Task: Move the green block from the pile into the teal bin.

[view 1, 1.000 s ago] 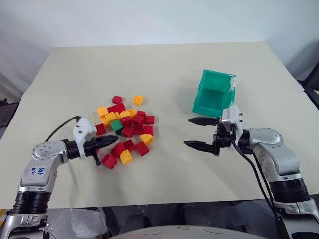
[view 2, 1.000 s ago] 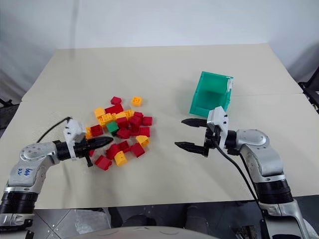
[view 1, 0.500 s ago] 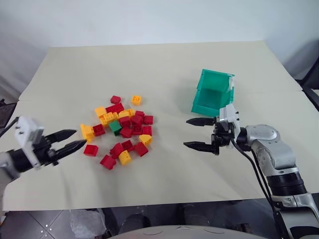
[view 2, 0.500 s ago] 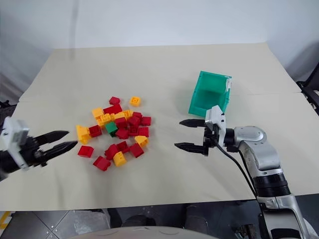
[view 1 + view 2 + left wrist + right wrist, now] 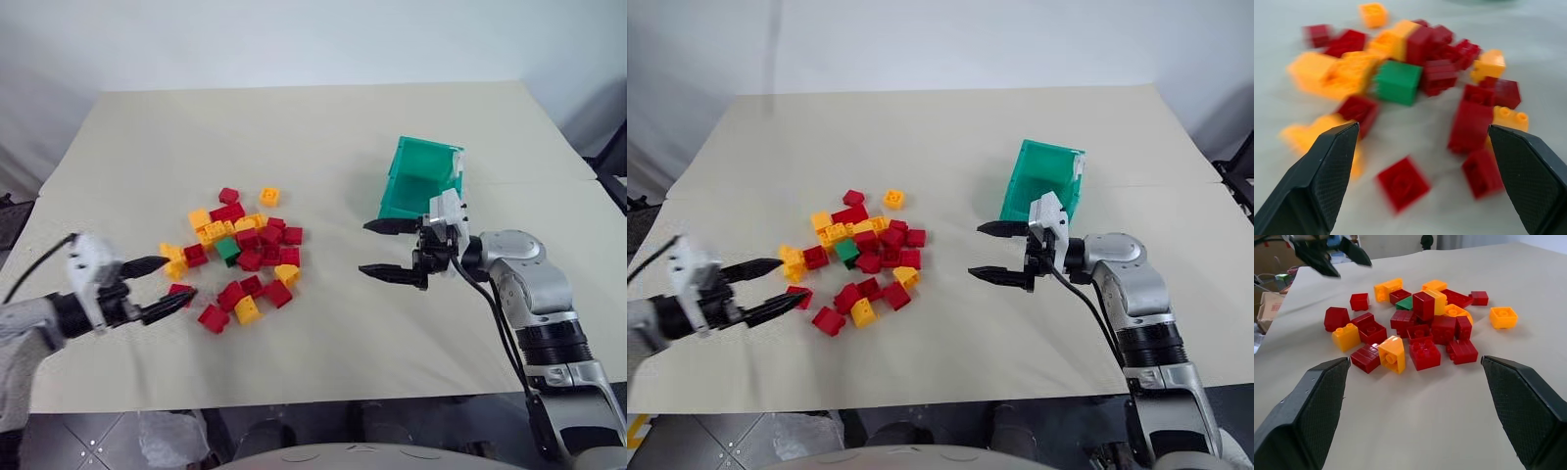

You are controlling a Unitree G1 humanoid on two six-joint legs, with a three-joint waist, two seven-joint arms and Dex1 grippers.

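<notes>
The green block (image 5: 227, 250) lies inside the pile (image 5: 242, 257) of red and yellow bricks at the table's middle left; in the left wrist view the green block (image 5: 1398, 82) sits among them, ahead of my fingers. My left gripper (image 5: 160, 286) is open at the pile's near-left edge, with a red brick (image 5: 179, 291) right at its fingertips and nothing held. The teal bin (image 5: 423, 182) stands to the right. Just in front of the bin, my right gripper (image 5: 378, 248) is open and empty, pointing toward the pile.
The beige table (image 5: 323, 137) has bare room between pile and bin and behind both. A lone yellow brick (image 5: 269, 197) lies at the pile's far side. The table's near edge runs just below both arms.
My left gripper drew back out of the pile and opened, and a few bricks at the pile's near-left edge were shifted outward. The right gripper has barely moved.
</notes>
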